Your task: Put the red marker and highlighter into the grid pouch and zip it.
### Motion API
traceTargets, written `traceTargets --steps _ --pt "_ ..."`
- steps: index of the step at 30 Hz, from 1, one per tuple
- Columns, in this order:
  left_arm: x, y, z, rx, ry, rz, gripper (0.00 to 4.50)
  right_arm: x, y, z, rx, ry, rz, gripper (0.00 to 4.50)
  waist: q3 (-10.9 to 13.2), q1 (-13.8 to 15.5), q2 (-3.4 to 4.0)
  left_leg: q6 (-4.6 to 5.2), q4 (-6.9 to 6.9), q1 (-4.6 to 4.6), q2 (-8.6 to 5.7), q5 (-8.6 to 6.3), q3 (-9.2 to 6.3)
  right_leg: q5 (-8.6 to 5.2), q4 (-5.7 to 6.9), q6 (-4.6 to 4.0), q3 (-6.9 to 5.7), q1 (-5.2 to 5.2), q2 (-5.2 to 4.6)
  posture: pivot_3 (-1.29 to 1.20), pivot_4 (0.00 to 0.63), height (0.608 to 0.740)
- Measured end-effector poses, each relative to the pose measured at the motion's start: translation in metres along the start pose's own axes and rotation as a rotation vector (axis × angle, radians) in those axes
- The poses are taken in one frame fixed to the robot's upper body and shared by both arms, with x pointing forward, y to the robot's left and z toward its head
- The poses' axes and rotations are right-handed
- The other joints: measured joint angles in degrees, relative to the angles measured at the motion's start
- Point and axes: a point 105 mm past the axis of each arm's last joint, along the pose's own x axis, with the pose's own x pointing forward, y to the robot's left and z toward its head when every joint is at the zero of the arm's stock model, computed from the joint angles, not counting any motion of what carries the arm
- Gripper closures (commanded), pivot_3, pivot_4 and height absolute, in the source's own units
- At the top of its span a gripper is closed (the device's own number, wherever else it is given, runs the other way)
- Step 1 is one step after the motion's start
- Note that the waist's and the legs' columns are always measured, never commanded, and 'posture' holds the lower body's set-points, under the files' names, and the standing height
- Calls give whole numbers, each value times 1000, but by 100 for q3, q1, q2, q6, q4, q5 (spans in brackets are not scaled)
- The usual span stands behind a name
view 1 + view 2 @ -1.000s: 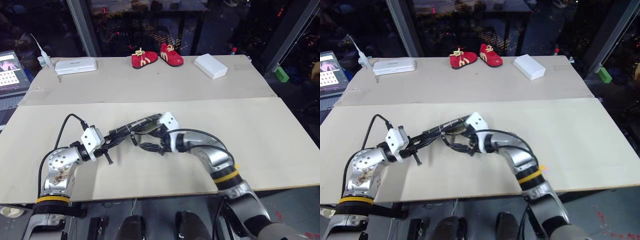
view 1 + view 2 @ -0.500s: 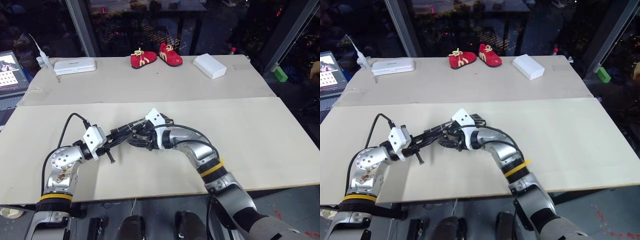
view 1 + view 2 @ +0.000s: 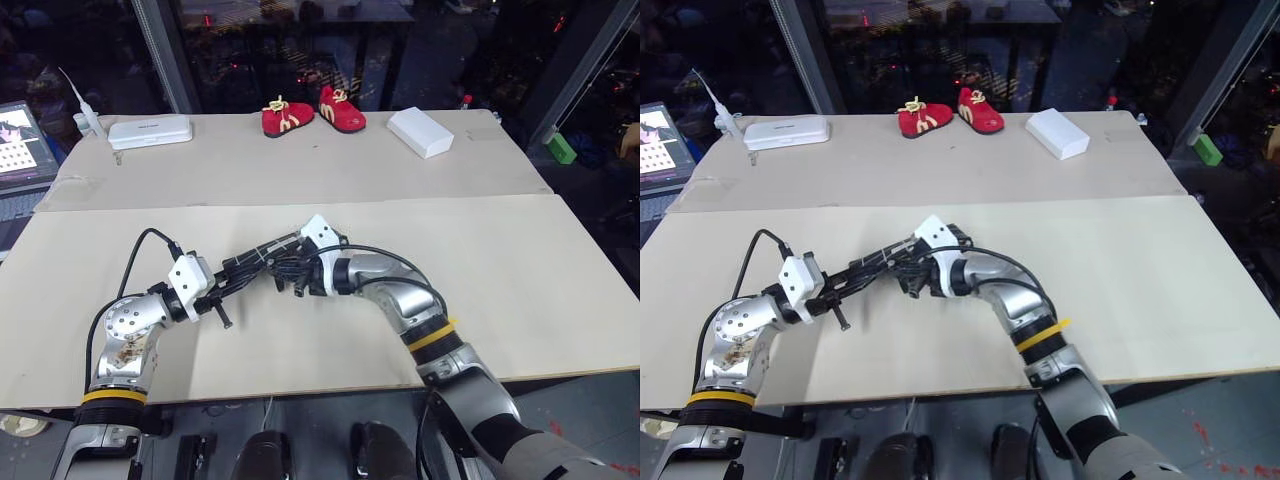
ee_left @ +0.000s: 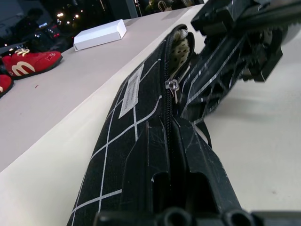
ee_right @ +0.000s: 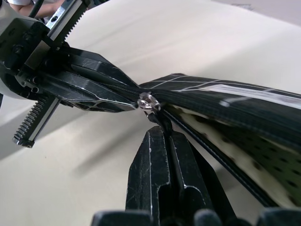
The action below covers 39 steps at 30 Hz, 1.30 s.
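The grid pouch [image 3: 264, 256], black with white lines and a white label [image 4: 131, 90], is held edge-up just above the table between both arms. My left gripper [image 4: 173, 129] is shut on the pouch's closed end. The zipper slider [image 5: 147, 101] sits close to the left fingers [image 5: 89, 89]. Past the slider the pouch gapes and shows a cream dotted lining [image 5: 244, 157]. My right gripper [image 5: 162, 134] is shut on the black pull strap [image 5: 160, 120] hanging from the slider. The red marker and the highlighter are out of view.
At the table's far side lie two red shoes [image 3: 313, 110], a white box [image 3: 421, 131] and a flat white device [image 3: 151, 131]. A lit screen [image 3: 20, 135] stands at the far left. A seam [image 3: 300, 203] runs across the tabletop.
My right gripper, open a second ago beside the pouch, has closed on the zipper pull strap. The left gripper and the pouch have stayed put.
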Motion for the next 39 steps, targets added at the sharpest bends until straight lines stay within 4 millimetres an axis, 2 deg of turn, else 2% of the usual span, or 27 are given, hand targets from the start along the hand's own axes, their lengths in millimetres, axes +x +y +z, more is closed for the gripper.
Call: traceTargets --steps 2,3,4,6,9,14,19,21,22,24,25,30,33,35,39 --pt "2 -2 1 4 -6 -9 4500 -8 -2 -2 1 -7 -13 4489 0 4 0 0 0 0 0 0 -1 0 -1 0 0 0 0 0 150 740" --pt "3 -3 3 6 -9 -15 4500 -18 -10 -6 -3 1 -44 4489 0 20 0 0 0 -3 -1 0 0 0 -2 0 -1 0 -2 0 150 740" --pt "3 -5 3 7 -9 -19 4500 -33 -21 -10 -5 14 -90 4489 0 52 0 1 0 -6 -2 0 0 0 -5 1 -6 2 -9 0 150 740" --pt "2 -7 0 -2 -2 -23 4500 -77 -51 -17 7 40 -217 4489 1 102 1 7 1 -15 -6 1 2 3 -16 5 -6 1 -16 0 150 740" --pt "2 -8 -1 -4 -1 -26 4500 -112 -69 -14 8 38 -300 4489 0 45 0 10 1 -11 -3 -2 2 3 -17 6 0 0 -2 0 150 740" --pt "6 -9 4 8 -14 -40 4500 -120 -67 -16 13 44 -294 4489 0 -69 1 4 -7 2 6 2 0 1 0 2 2 -1 11 0 150 740" --pt "7 -10 2 4 -11 -43 4500 -121 -64 -23 34 39 -296 4489 1 -51 0 2 -5 1 -4 3 -2 2 -5 3 8 1 -2 0 150 740" --pt "7 -10 2 3 -10 -43 4500 -121 -65 -19 51 4 -306 3865 1 -37 0 4 -5 0 -4 2 -3 2 -9 5 11 1 -2 0 150 740" --pt "6 -9 2 2 -9 -40 4500 -123 -67 -18 55 -8 -322 3692 1 -26 0 5 -5 0 -4 2 -3 2 -9 5 11 1 -2 0 150 740" --pt "3 -6 0 1 1 -28 4500 -134 -74 -15 54 -18 -363 3104 1 13 0 5 -5 -2 -4 1 -1 2 -12 5 9 -1 -1 0 150 740" --pt "2 -5 0 3 2 -24 4500 -137 -76 -14 55 -22 -372 2602 1 24 0 5 -5 -2 -3 1 0 2 -11 5 7 0 0 0 150 740" --pt "2 -5 0 2 2 -27 4500 -136 -58 -25 94 -17 -284 969 1 38 0 5 -5 -3 -3 1 -1 2 -11 5 6 0 -1 0 150 740" --pt "3 -5 1 2 0 -30 4500 -147 -52 -35 121 18 -254 13 1 46 0 6 -3 -3 -5 1 -3 2 -13 5 9 2 -4 0 150 740" --pt "3 -5 0 2 0 -37 4500 -163 -49 -39 121 46 -247 13 1 65 1 6 -3 -5 -6 1 -3 2 -15 5 7 2 -4 0 150 740" --pt "9 -14 2 24 -11 -124 4500 -219 -35 -36 90 62 -231 13 1 138 0 9 -3 -7 -7 -1 0 1 -21 6 0 5 0 0 150 740"
